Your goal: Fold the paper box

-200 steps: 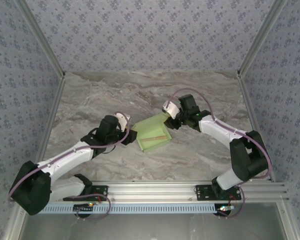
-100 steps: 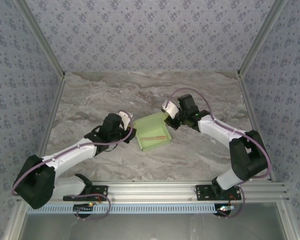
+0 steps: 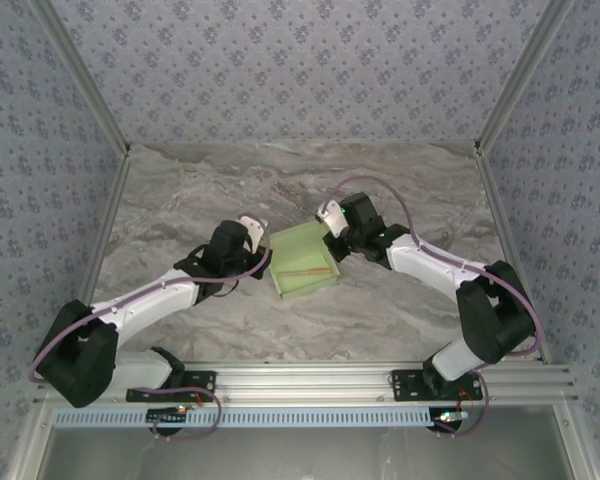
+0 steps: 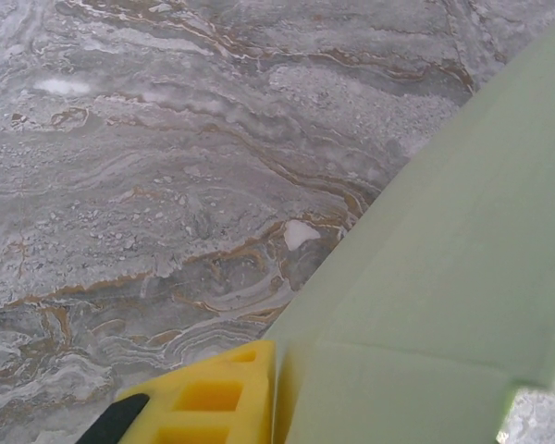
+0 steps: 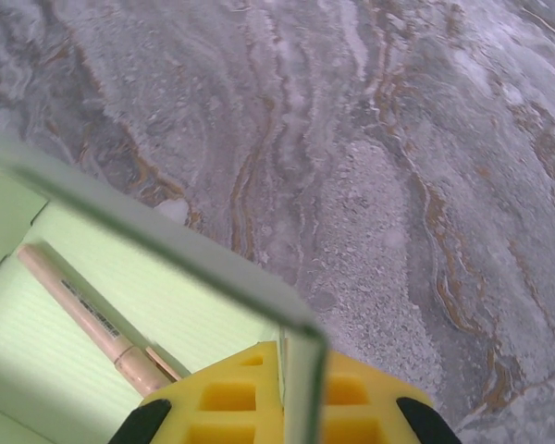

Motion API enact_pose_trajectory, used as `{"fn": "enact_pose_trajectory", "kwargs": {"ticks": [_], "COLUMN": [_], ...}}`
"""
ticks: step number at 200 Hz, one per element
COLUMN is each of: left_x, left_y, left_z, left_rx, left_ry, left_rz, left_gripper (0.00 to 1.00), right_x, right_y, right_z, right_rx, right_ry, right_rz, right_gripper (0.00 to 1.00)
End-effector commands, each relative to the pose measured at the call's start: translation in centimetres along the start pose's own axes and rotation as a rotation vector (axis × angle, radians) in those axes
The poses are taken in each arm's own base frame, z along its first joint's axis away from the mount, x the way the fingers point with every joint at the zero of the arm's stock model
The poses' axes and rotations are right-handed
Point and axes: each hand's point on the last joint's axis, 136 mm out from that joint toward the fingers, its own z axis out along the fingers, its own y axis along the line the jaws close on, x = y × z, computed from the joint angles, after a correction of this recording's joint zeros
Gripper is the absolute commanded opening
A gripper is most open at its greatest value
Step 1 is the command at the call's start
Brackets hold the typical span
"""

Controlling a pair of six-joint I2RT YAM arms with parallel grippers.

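The paper box point(image 3: 302, 262) is a pale green open tray on the marble table, with a thin tan stick point(image 3: 305, 272) lying inside it. My left gripper point(image 3: 264, 243) is at the box's left wall. In the left wrist view one yellow pad point(image 4: 217, 393) lies flat against the green card point(image 4: 444, 277), which hides the other finger. My right gripper point(image 3: 330, 228) is at the box's far right corner. In the right wrist view the right gripper point(image 5: 301, 361) has both yellow pads pressed on the box's upright wall point(image 5: 166, 236), with the stick point(image 5: 79, 310) just inside.
The marble table point(image 3: 180, 190) is walled by patterned panels on the left, back and right. An aluminium rail point(image 3: 320, 380) runs along the near edge by the arm bases.
The right gripper has closed onto the box's wall, and the left gripper is still closing. The right gripper moved left and the left gripper moved toward the back, and the box shifted slightly toward the back left.
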Motion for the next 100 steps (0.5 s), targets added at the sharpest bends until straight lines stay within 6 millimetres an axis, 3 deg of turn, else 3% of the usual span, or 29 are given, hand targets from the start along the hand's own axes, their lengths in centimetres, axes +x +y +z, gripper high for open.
{"fn": "enact_pose_trajectory", "kwargs": {"ticks": [1, 62, 100], "left_x": [-2.7, -4.0, -5.3], "left_y": [0.1, 3.4, 3.9], "left_z": [0.0, 0.2, 0.7], "left_rx": [-0.047, -0.298, -0.349], "left_ry": [-0.076, -0.133, -0.194], "left_rz": [-0.050, -0.217, -0.307], "left_gripper": [0.12, 0.11, 0.11], "right_x": [-1.9, -2.7, -2.6], "right_y": [-1.3, -1.8, -2.6], "right_z": [-0.7, -0.9, -0.2], "right_rx": [0.133, 0.293, 0.355], "right_ry": [-0.034, -0.110, -0.131], "right_rz": [0.145, 0.315, 0.421], "right_gripper": [0.03, 0.01, 0.00]}}
